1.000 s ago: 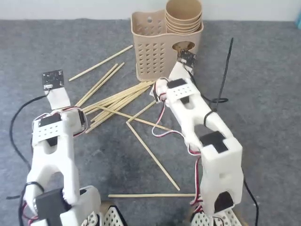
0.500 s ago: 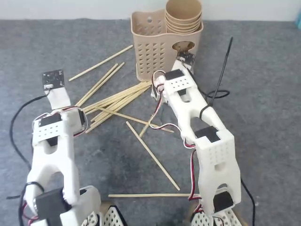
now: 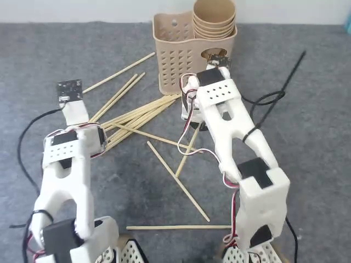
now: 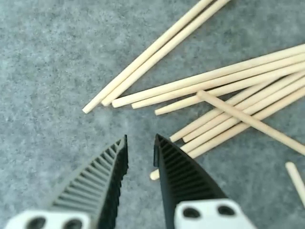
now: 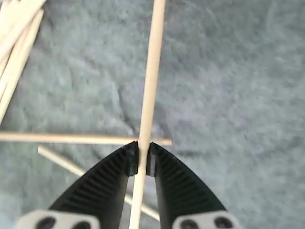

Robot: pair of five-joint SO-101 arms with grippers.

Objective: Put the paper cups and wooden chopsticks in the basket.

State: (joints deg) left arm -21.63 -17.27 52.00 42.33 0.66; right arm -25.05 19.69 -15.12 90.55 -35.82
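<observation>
Right gripper (image 5: 143, 145) pinches one wooden chopstick (image 3: 184, 156) at centre frame, apparently to carry it to the basket (image 3: 174, 60), upper centre, already holding the paper cups (image 3: 214, 19).

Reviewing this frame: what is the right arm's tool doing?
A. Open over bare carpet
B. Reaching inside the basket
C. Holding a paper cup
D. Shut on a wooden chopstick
D: in the right wrist view the right tool is shut on a single wooden chopstick, which passes straight through between its tips.
</observation>
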